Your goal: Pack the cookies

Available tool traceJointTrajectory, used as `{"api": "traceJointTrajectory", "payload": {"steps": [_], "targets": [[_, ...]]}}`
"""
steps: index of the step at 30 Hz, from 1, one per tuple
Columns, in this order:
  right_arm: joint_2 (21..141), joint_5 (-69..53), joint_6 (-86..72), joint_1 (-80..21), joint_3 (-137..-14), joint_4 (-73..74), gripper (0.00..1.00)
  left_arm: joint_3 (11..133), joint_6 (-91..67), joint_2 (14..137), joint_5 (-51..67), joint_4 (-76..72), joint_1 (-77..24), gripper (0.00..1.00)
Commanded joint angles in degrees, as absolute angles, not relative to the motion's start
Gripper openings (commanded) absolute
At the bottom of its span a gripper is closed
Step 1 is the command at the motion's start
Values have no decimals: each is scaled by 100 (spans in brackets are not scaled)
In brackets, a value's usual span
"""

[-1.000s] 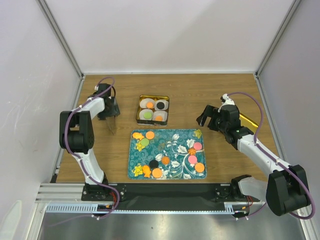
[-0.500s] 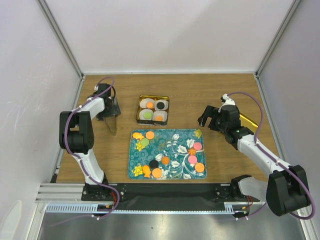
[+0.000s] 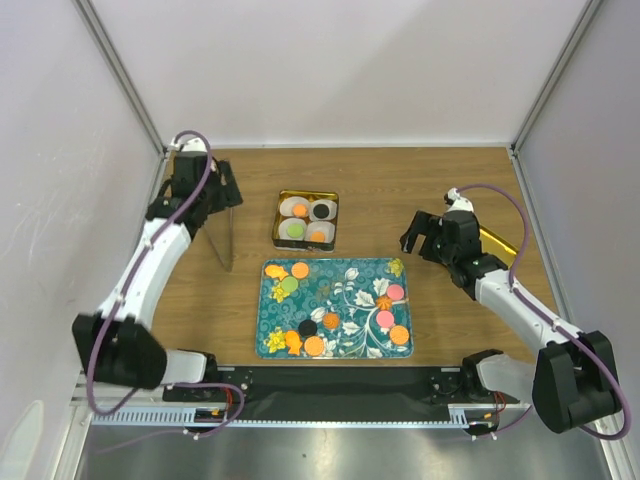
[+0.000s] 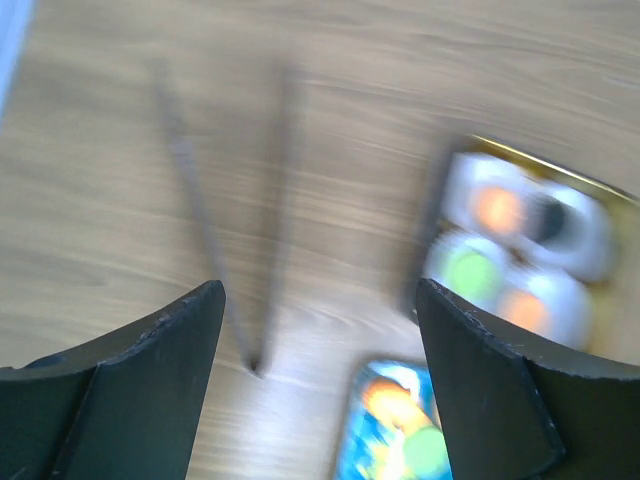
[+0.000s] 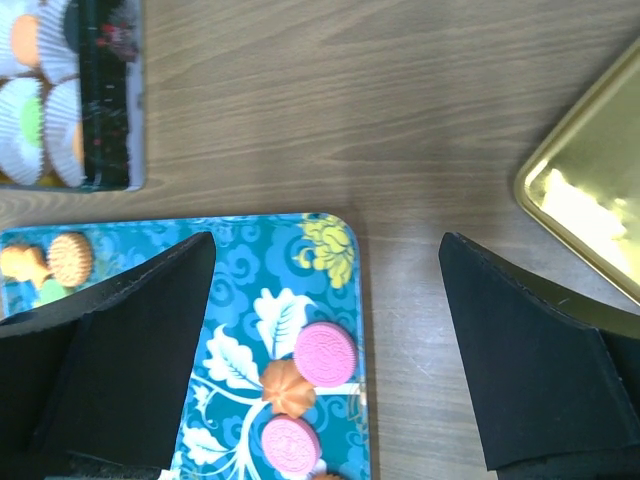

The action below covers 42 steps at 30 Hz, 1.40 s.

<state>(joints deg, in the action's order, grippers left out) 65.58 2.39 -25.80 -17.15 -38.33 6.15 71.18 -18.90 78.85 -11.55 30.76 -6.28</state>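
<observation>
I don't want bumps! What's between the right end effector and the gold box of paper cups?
Just bare wooden table, in the top view, between the right end effector and the gold box.

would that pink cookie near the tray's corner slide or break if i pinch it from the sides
The pink cookie is a thin flat disc lying flush on the glossy tray, so it will likely slide when nudged, not roll. It looks small, so probably light. Its embossed face suggests a biscuit that may crack if squeezed hard.
</observation>
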Motion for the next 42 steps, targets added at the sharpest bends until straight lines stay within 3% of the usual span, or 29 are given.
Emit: {"api": "traceJointTrajectory", "payload": {"steps": [1, 7, 14, 20, 26, 42], "targets": [[6627, 588, -2470, -1670, -4069, 782, 100, 6612, -1705, 7095, -695, 3094, -1194, 83], [6706, 1256, -2697, -1459, -4368, 1431, 99, 5653, -1889, 5741, -44, 2883, -2442, 82], [6583, 1486, -3093, -511, -4711, 2880, 95, 5001, -2127, 4905, 755, 2690, -3541, 82], [6425, 1249, -3190, 561, -4588, 3129, 92, 4746, -1978, 4571, 1221, 2707, -3595, 82], [7030, 1021, -3208, 1361, -4579, 3016, 84, 4527, -1740, 4421, 1257, 2716, -3586, 82], [9281, 774, -3243, 1872, -4781, 2101, 61, 4377, -1714, 4271, 1107, 2769, -3586, 83]]}}
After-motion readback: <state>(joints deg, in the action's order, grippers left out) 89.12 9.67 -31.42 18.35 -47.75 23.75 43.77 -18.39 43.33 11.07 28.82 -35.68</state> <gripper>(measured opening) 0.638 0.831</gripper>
